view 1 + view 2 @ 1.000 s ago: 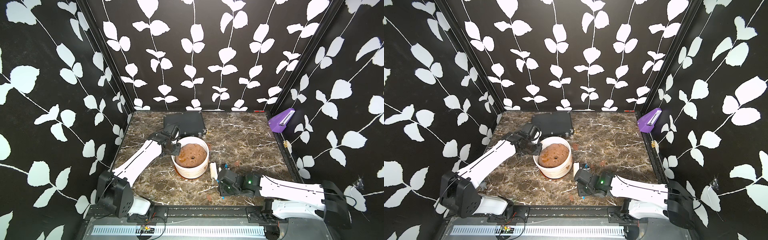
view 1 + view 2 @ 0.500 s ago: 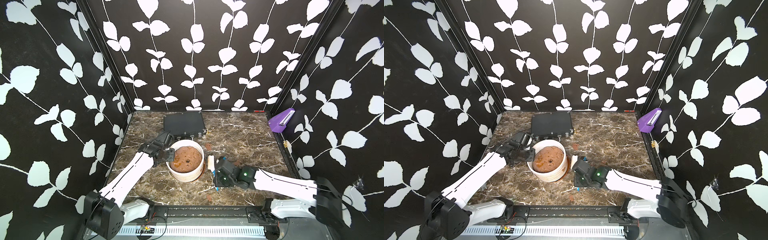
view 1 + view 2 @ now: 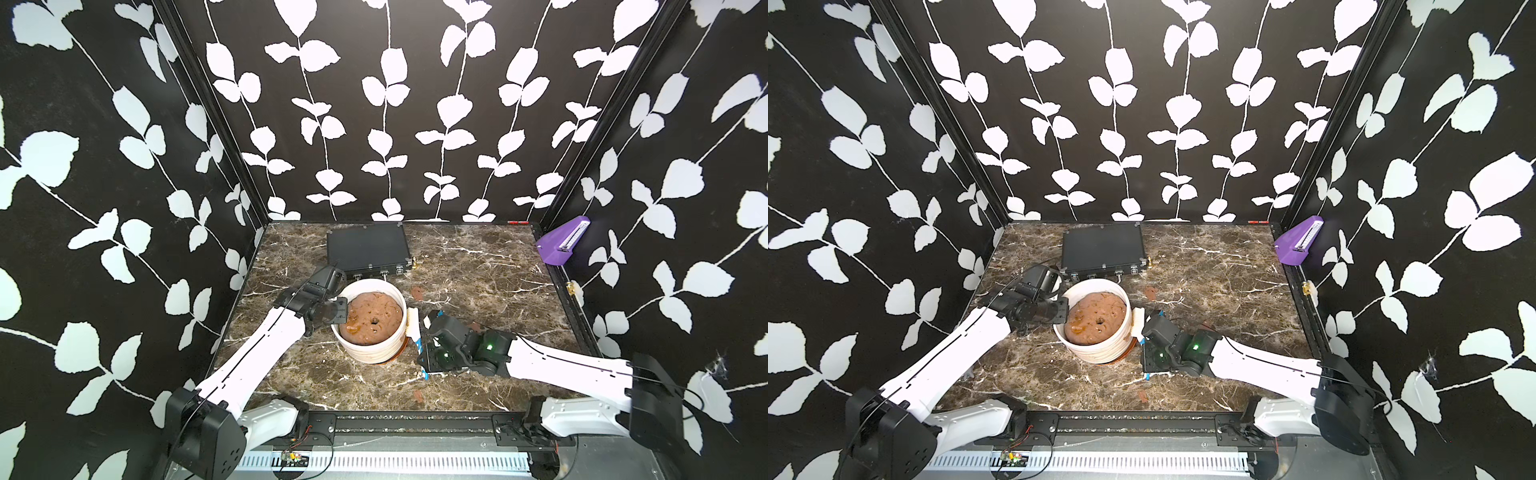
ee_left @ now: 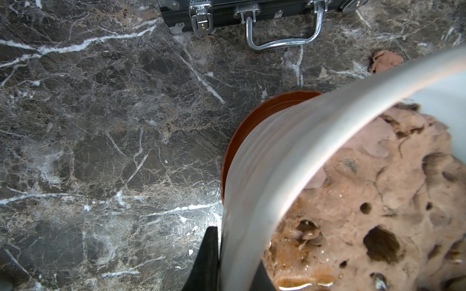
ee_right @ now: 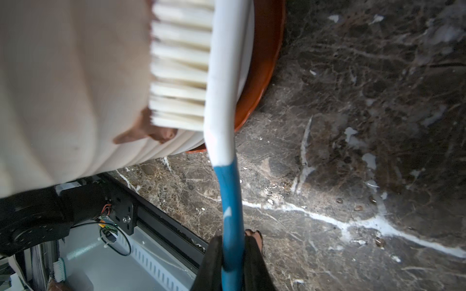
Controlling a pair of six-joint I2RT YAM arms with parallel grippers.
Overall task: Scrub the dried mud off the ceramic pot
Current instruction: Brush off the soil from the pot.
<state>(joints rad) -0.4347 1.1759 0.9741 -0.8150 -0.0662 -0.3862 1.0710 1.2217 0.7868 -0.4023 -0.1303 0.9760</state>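
Looks like a robotics lab test booth, not a home: leaf-print wallpaper panels (image 3: 374, 124) box in a marble-look worktop (image 3: 478, 282) on three sides, with two white robot arms (image 3: 257, 357) bolted to a black metal rail (image 3: 415, 424) at its front edge, wiring (image 3: 291, 455) exposed.

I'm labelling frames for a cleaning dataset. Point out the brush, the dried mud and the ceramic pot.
brush (image 5: 219, 141): right wrist view, white neck between bristles and blue handle.
dried mud (image 5: 151, 132): right wrist view, brown smear at the bristle tips.
ceramic pot (image 3: 370, 351): a top view, white outer wall.
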